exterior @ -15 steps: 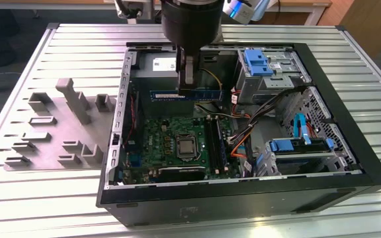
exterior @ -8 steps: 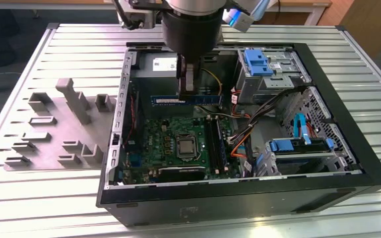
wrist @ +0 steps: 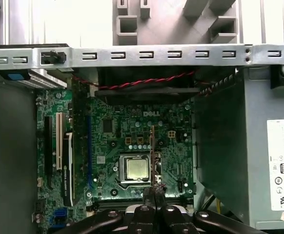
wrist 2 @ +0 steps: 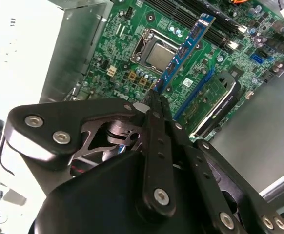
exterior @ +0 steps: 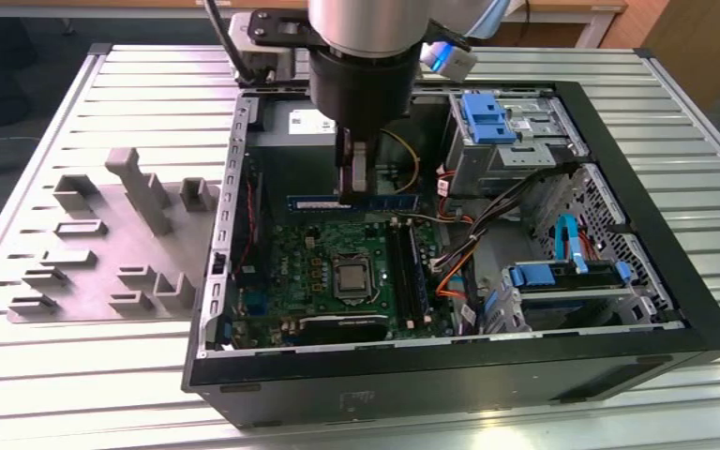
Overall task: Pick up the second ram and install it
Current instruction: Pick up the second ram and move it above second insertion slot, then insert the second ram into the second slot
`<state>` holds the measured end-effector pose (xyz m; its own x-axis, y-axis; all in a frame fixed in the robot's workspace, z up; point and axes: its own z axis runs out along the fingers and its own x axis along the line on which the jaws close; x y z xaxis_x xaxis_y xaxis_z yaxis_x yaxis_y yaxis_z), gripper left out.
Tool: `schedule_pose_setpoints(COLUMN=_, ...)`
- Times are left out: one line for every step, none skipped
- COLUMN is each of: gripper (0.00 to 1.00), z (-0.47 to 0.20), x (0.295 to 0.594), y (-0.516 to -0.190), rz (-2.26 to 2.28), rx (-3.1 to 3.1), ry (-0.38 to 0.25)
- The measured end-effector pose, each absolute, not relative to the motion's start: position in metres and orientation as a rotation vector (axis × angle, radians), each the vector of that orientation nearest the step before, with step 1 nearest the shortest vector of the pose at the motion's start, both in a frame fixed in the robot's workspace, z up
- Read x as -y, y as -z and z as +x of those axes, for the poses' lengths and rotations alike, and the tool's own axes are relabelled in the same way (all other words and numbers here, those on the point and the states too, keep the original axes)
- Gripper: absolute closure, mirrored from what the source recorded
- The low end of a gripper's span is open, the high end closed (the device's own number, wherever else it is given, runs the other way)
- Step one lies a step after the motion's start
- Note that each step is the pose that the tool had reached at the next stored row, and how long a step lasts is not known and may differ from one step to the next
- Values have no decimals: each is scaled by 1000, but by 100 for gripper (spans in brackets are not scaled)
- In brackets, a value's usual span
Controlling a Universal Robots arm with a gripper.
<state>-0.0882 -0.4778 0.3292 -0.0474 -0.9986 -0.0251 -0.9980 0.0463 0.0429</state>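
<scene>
**Jaws clamped on ram strip [exterior: 392, 201], above motherboard [exterior: 322, 272]**

- Jaws: closed together on the ram strip, pinching its upper long edge about mid-length. In the second wrist view they are flat black metal bars with round bolt heads, meeting in a narrow tip.
- Ram strip: long, thin and rigid, with a blue-green board and a row of small black chips along its face [wrist 2: 187, 44]. It is held on edge in the air over the motherboard, not seated in any slot. In the first wrist view it appears edge-on [wrist: 154, 151], just beside the processor [wrist: 136, 168].
- Processor: a square, dull silver plate in a metal frame.
- Motherboard: glossy green, densely dotted with small parts, with long black slots.
- Arm [exterior: 357, 56]: comes straight down into the open case [exterior: 460, 384], with a smooth silver cylinder above and a black wrist below. The jaws point down.
- Case: black, lying on its side, with grey sheet-metal walls inside. It holds a grey power supply box [wrist: 239, 146], blue plastic drive brackets [exterior: 486, 117] and a red-and-black twisted wire [wrist: 142, 82].
- Table [exterior: 85, 375]: ribbed, pale metal slats.
- Grey holder block [exterior: 97, 244]: matt, with upright posts and slots. It lies on the table beside the case, on the exterior view's left.
</scene>
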Motion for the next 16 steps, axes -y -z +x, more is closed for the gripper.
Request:
schedule_pose_setpoints(gripper=88, z=-88, x=478, y=-327, rz=2160, rx=2264, ry=76)
schedule_pose_setpoints(gripper=88, z=-88, x=479, y=-325, rz=2160, rx=2264, ry=76)
schedule_pose_setpoints(gripper=88, z=-88, x=480, y=-324, rz=2160, rx=2264, ry=76)
schedule_pose_setpoints(gripper=88, z=-88, x=480, y=-322, rz=2160, rx=2264, ry=76)
schedule_pose_setpoints(gripper=88, z=-88, x=481, y=-320, rz=2160, rx=2264, ry=76)
schedule_pose_setpoints(gripper=88, z=-88, x=481, y=-318, rz=2160, rx=2264, ry=76)
schedule_pose_setpoints(gripper=88, z=-87, x=482, y=-316, rz=2160, rx=2264, ry=76)
schedule_pose_setpoints(gripper=88, z=-87, x=482, y=-315, rz=2160, rx=2264, ry=76)
schedule_pose_setpoints(gripper=88, z=-87, x=482, y=-313, rz=2160, rx=2264, ry=76)
schedule_pose_setpoints(gripper=88, z=-87, x=482, y=-312, rz=2160, rx=2264, ry=76)
schedule_pose_setpoints(gripper=88, z=-87, x=482, y=-312, rz=2160, rx=2264, ry=76)
schedule_pose_setpoints(gripper=88, z=-87, x=482, y=-312, rz=2160, rx=2264, ry=76)
schedule_pose_setpoints(gripper=88, z=-86, x=482, y=-312, rz=2160, rx=2263, ry=76)
schedule_pose_setpoints(gripper=88, z=-85, x=482, y=-312, rz=2160, rx=2263, ry=77)
schedule_pose_setpoints(gripper=88, z=-85, x=482, y=-312, rz=2160, rx=2263, ry=77)
schedule_pose_setpoints(gripper=88, z=-85, x=482, y=-312, rz=2160, rx=2263, ry=77)
